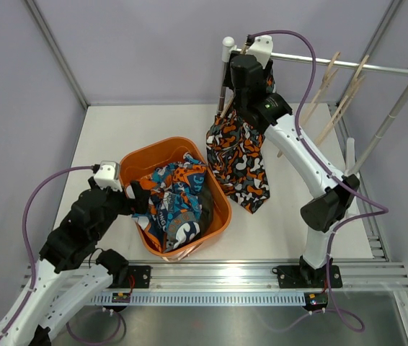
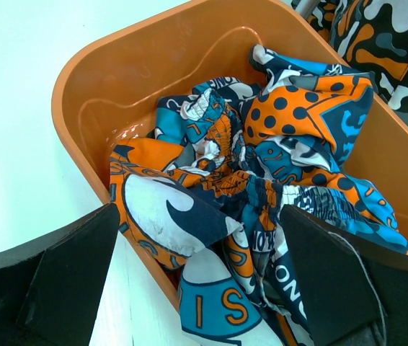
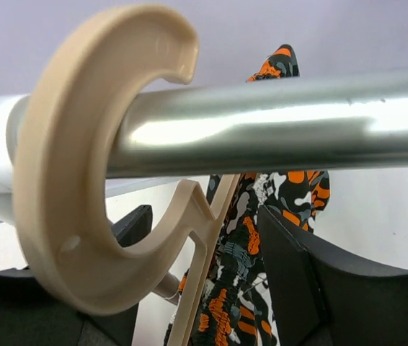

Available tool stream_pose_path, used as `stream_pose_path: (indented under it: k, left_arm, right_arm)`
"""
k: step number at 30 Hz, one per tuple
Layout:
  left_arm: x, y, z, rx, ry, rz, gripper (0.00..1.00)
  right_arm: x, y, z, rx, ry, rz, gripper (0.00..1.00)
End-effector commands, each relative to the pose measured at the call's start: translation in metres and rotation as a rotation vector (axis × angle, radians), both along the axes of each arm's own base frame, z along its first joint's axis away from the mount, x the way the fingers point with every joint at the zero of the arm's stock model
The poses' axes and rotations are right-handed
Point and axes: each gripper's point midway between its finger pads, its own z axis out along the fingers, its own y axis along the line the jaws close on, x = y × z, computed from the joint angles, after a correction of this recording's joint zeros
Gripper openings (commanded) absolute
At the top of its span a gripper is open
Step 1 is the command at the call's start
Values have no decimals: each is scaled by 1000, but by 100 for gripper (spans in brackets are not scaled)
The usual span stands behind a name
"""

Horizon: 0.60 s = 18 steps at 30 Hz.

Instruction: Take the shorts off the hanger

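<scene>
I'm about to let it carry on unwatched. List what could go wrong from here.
1. The hanger hook only rests open on the rail, and the right pincer straddles its neck: a tug could pull the hanger off with the blotch-print shorts.
2. Those shorts hang beside the orange basket, not over it, so they may drop on the table.
3. The swirl-print shorts spill over the basket's left rim and might slide out.
</scene>
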Motion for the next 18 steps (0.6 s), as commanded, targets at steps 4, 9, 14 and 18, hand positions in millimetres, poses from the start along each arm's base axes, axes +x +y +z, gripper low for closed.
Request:
stream_pose_path:
  k: [4,9,14,18]
  left_arm:
    - [3,1,2,-5,-12,24,99]
    - [3,1,2,-2,-10,22,99]
    - [3,1,1,1,-7,26,99]
    - [4,0,0,4,-2,24,99]
  right_arm:
    - [10,-1,11,-11,-45,-50,67]
    - [10,-4,6,-20,-37,-58,64]
    - [11,-11,12,-24,-53,-74,54]
    - [10,-12,13,-47,-53,-72,25]
